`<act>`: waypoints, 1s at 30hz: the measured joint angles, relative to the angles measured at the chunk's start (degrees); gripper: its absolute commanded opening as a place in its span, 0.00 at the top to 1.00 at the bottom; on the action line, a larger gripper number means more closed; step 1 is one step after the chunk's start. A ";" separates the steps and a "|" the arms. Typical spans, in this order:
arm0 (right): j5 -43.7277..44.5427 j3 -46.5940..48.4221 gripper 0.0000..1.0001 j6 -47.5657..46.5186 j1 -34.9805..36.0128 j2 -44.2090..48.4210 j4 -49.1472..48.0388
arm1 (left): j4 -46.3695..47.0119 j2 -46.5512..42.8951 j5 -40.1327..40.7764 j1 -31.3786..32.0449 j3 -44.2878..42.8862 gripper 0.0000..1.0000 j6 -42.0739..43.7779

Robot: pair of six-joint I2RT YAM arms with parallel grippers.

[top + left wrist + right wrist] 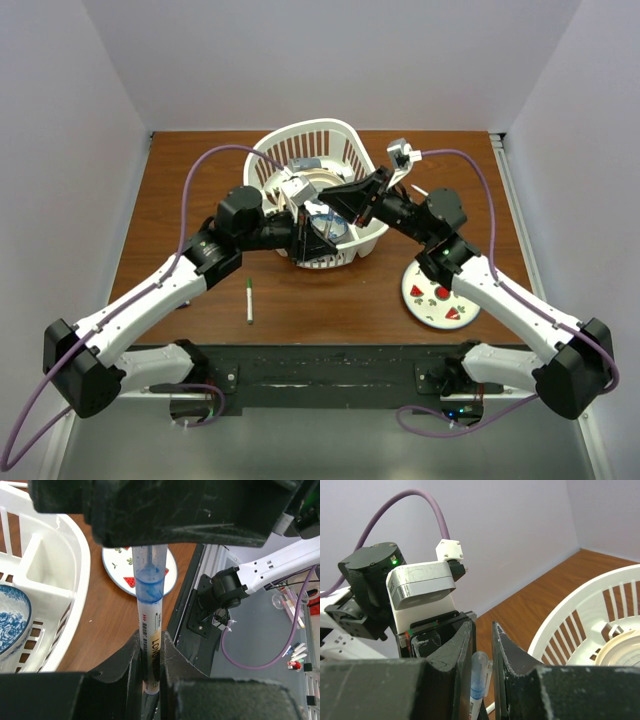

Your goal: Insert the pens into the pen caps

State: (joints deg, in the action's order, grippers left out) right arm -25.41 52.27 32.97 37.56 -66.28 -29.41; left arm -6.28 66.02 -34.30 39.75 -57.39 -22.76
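My left gripper is shut on a white-barrelled pen with black and yellow print. The pen's far end sits inside a translucent blue pen cap. My right gripper is shut on that blue cap, with the pen barrel below it. The two grippers meet tip to tip above the white basket, left and right. A second pen with a green cap on it lies on the table in front of the left arm. A third pen and the greyish cap cannot be made out.
The basket holds a blue-patterned bowl and other dishes. A white plate with watermelon print lies at the right front, under the right arm. A small white object lies behind the right arm.
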 measured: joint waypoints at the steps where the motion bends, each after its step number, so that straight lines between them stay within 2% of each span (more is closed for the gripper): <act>1: 0.92 -0.28 1.00 0.02 0.11 -0.09 -0.68 | -0.92 0.79 -0.33 -0.26 -1.01 1.00 0.07; 5: 4.72 -2.23 1.00 0.26 0.17 0.22 -4.98 | -4.37 4.39 -3.04 -1.44 -5.90 1.00 1.07; 13: 8.28 -6.16 1.00 1.01 1.25 1.88 -9.07 | -6.69 5.20 -6.49 -2.36 -6.99 1.00 1.62; 30: 14.29 -10.58 1.00 5.20 3.74 0.79 -17.09 | -17.09 7.85 -7.78 -3.41 -12.63 1.00 6.05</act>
State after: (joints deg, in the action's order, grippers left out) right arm -11.11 41.69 38.17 41.30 -65.49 -46.50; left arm -23.38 73.87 -42.09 36.34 -70.02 -16.71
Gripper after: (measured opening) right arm 0.200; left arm 0.170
